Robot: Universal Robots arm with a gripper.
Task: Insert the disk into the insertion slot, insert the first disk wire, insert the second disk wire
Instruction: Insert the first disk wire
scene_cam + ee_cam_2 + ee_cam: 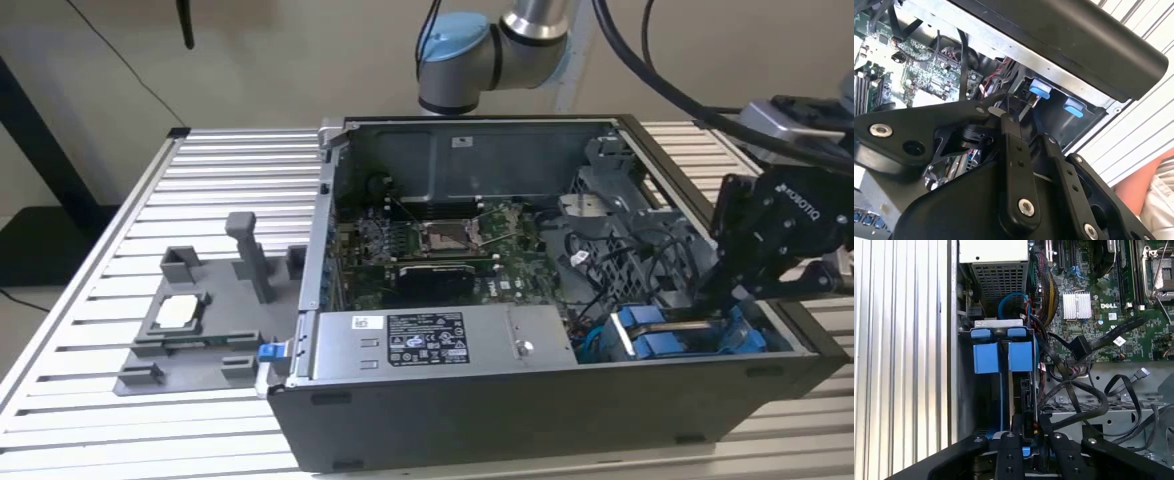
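The disk [1022,395] stands on edge in the insertion slot [1002,405], a dark bay with blue edges at the case's front corner [674,340]. Two blue carrier tabs [986,357] sit at its far end. My gripper [1028,432] reaches down into the bay with a finger on either side of the disk's near end, shut on it. In the exterior view the gripper [711,300] hangs over the case's right end. A black wire with a plug [1081,347] lies loose beside the bay, apart from the disk. In the second wrist view the gripper [1004,114] points at the blue tabs [1040,89].
The open computer case holds a motherboard [441,240] and a grey labelled power-supply box [427,345]. Several black cables [1114,390] loop over the metal cage beside the bay. A grey fixture [200,320] with a small silver chip lies on the slatted table. A person's arm [1149,185] is near the case.
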